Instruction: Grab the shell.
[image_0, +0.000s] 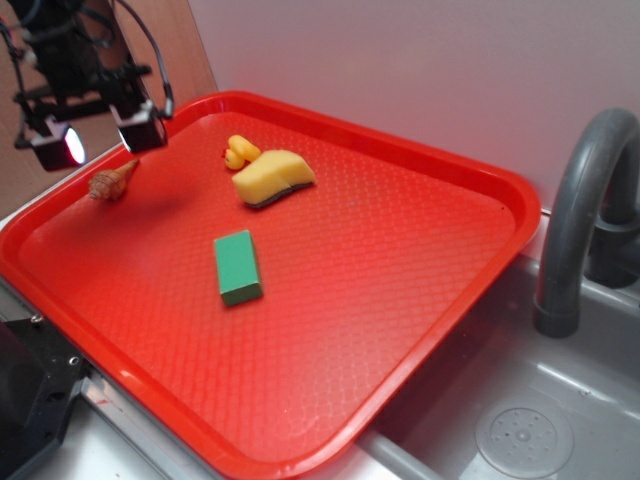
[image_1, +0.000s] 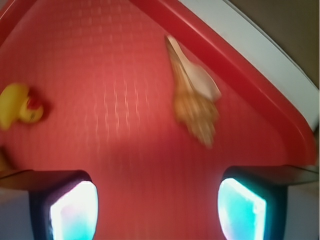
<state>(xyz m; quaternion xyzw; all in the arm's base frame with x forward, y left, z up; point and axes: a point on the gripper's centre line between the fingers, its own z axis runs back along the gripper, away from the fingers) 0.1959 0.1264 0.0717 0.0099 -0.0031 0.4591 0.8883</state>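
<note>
The shell (image_0: 113, 180), a small tan-orange knobbly spiral, lies on the red tray (image_0: 400, 260) near its far left rim. In the wrist view the shell (image_1: 195, 95) lies ahead and to the right of centre, close to the tray's rim (image_1: 240, 65). My gripper (image_0: 100, 140) hangs above the tray, over and just behind the shell, not touching it. It is open and empty, with both glowing pads wide apart. In the wrist view my gripper (image_1: 157, 210) shows bare tray between its fingers.
A yellow rubber duck (image_0: 239, 152) and a yellow sponge (image_0: 272, 178) lie at the tray's back. The duck also shows in the wrist view (image_1: 17, 106). A green block (image_0: 238, 266) lies mid-tray. A grey faucet (image_0: 585, 210) and a sink (image_0: 520, 430) are on the right.
</note>
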